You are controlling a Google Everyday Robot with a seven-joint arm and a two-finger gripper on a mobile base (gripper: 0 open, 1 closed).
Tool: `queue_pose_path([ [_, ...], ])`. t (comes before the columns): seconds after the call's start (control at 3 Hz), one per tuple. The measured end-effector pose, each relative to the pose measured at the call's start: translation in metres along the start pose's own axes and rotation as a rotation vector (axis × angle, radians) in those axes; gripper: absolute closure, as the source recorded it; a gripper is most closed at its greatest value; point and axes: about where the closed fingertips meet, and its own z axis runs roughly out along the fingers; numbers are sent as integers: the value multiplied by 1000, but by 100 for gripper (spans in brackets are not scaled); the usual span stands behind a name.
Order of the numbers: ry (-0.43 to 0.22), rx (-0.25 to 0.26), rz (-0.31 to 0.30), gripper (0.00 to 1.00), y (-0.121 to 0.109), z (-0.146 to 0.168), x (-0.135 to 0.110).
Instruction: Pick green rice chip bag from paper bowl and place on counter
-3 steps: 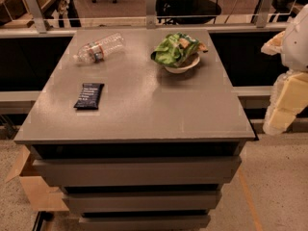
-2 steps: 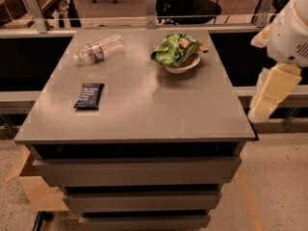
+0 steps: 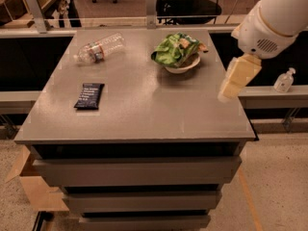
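Note:
The green rice chip bag (image 3: 176, 49) lies crumpled in the paper bowl (image 3: 184, 68) and spills over its rim, at the far right of the counter (image 3: 144, 109). My gripper (image 3: 237, 79) hangs from the white arm over the counter's right edge. It is in front of and to the right of the bowl, apart from the bag, and points down toward the counter.
A clear plastic bottle (image 3: 98, 48) lies on its side at the far left. A flat dark navy snack bar (image 3: 89, 95) lies at mid left. A hand sanitizer bottle (image 3: 284, 81) stands on a ledge at the right. A cardboard box (image 3: 29, 186) sits on the floor at the left.
The arm and gripper have swung left, from beside the counter's right edge to over it, nearer the bowl. The bag, bowl, bottle and bar have not moved.

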Motion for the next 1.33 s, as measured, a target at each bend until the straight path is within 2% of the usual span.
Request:
queue_pose_path([
  [0.33,-60,65,31,0,-37,30,-19],
  [0.67,-60,65,31,0,-37,30,-19],
  [1.0,-93,81,-12,0,-45,42,-41],
  [1.33,-137,118,-65,0,-58,51,-71],
])
